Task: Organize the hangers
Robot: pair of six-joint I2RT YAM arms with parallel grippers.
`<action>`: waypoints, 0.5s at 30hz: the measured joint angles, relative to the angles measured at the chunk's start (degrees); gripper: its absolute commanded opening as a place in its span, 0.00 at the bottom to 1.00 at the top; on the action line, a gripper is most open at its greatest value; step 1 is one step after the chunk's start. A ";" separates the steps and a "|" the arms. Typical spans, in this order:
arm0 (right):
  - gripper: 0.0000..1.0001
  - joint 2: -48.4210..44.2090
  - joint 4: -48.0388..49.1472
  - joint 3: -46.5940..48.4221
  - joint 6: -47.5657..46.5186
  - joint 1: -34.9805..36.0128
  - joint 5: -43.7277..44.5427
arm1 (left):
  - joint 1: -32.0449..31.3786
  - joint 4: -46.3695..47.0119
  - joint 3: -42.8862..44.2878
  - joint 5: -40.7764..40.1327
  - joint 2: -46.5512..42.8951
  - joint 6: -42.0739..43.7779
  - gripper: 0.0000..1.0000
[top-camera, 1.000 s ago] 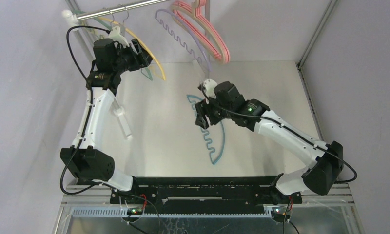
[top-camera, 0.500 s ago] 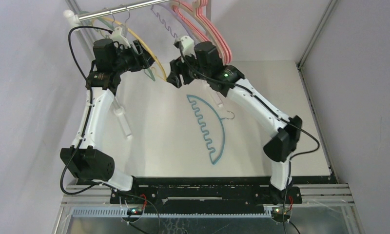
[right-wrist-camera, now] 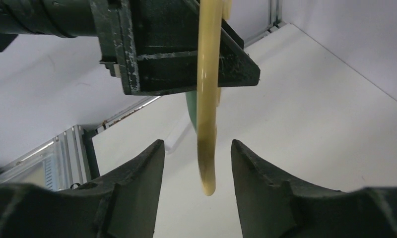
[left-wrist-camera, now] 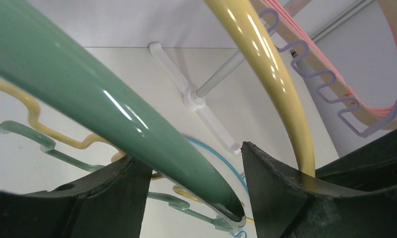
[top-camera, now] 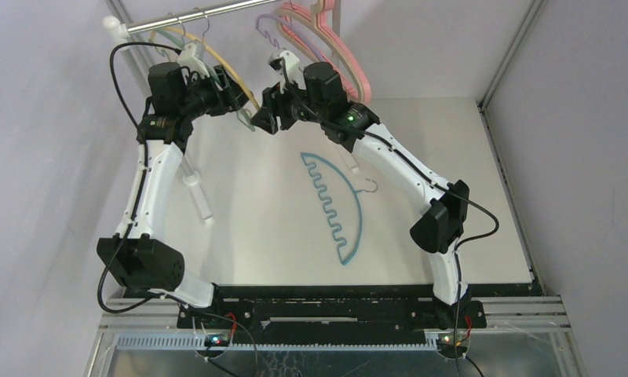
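tip of the yellow hanger (right-wrist-camera: 207,124) hangs between the parted right fingers (right-wrist-camera: 132,198).

A silver rail (top-camera: 150,23) is spanning the eleven o'clock corner, while the white table (top-camera: 452,141) is lying beneath.

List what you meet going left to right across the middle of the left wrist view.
thick glossy green plastic hanger bar → white plastic rack foot with grey pole → curved yellow plastic hanger → lavender wavy plastic hanger → pink plastic hanger
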 measured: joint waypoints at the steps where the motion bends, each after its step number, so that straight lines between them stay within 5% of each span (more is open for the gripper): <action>1: 0.53 0.00 0.39 0.00 0.20 -0.07 -0.20 | 0.11 0.00 0.02 0.20 0.09 0.00 0.71; 8: 0.19 1.11 3.80 0.37 2.82 -1.05 -1.84 | 0.96 -0.61 0.94 1.42 0.85 0.09 0.71; 15: 0.14 2.03 5.31 0.63 2.97 -1.51 -0.57 | 1.92 -3.93 3.39 1.66 1.25 0.42 0.75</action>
